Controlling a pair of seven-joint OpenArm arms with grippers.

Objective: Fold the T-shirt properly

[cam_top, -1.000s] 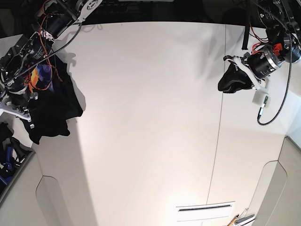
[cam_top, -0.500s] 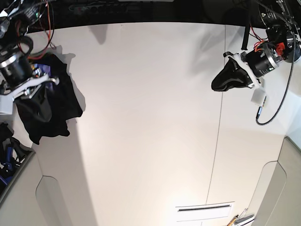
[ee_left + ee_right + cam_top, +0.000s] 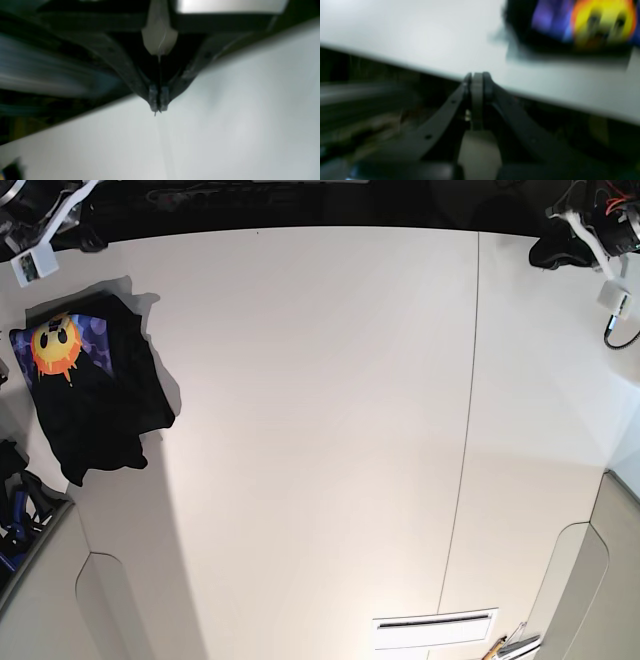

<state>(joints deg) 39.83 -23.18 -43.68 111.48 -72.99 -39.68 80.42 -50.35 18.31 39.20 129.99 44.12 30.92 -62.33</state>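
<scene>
The black T-shirt [image 3: 100, 400] lies bunched in a rough fold at the far left of the white table [image 3: 320, 430], its orange-yellow sun print [image 3: 54, 346] on a blue-purple patch facing up. The shirt also shows, blurred, at the top right of the right wrist view [image 3: 600, 20]. My right gripper [image 3: 477, 77] is shut and empty, drawn back past the table's edge, apart from the shirt. My left gripper [image 3: 157, 106] is shut and empty above bare table. In the base view it [image 3: 550, 254] sits at the far right corner.
A seam [image 3: 468, 430] runs down the table right of centre. A white slotted plate [image 3: 435, 628] lies near the front edge. Dark and blue gear [image 3: 15, 505] sits off the table's left side. The right arm's white wrist part [image 3: 45, 230] shows at the top left.
Both arms have pulled back to the far corners. The right arm has lifted off the T-shirt, which now lies uncovered with the sun print showing. The left gripper moved up and right.
</scene>
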